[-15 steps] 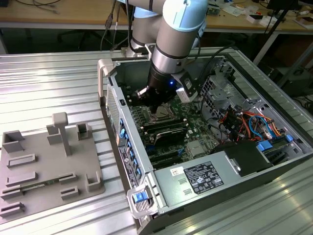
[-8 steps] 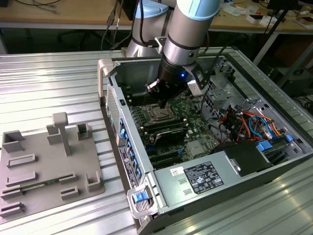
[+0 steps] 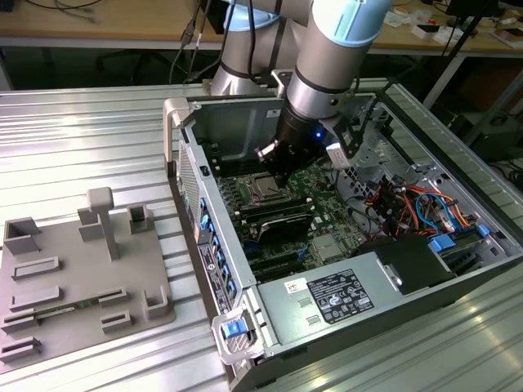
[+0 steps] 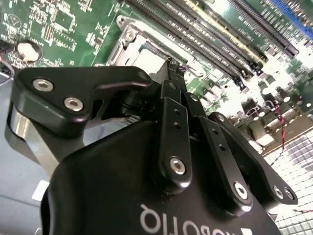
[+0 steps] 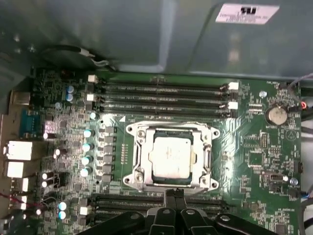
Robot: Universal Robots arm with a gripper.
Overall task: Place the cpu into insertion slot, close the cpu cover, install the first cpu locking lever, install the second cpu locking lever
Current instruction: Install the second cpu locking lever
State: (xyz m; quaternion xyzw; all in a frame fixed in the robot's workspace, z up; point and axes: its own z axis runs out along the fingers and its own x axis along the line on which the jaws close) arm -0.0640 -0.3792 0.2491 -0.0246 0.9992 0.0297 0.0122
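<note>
The cpu [image 5: 170,155], a silver square chip, lies in the insertion slot [image 5: 213,183] on the green motherboard. The cpu cover [image 5: 170,133], a silver frame, lies flat around the chip's edges. I cannot tell whether the thin levers along the socket's sides are latched. My gripper [image 5: 174,192] is shut with nothing between its black fingers, and it hovers just off one edge of the socket. In the second wrist view the gripper [image 4: 170,62] points at the cpu [image 4: 146,58]. In the exterior view the gripper [image 3: 276,167] hangs inside the open computer case, right above the cpu [image 3: 264,190].
Long black memory slots [image 5: 161,90] run along both sides of the socket. A grey power supply box [image 3: 335,298] and coloured cables [image 3: 409,200] fill the case's near and right parts. A grey fixture plate [image 3: 73,278] lies on the metal table at the exterior view's left.
</note>
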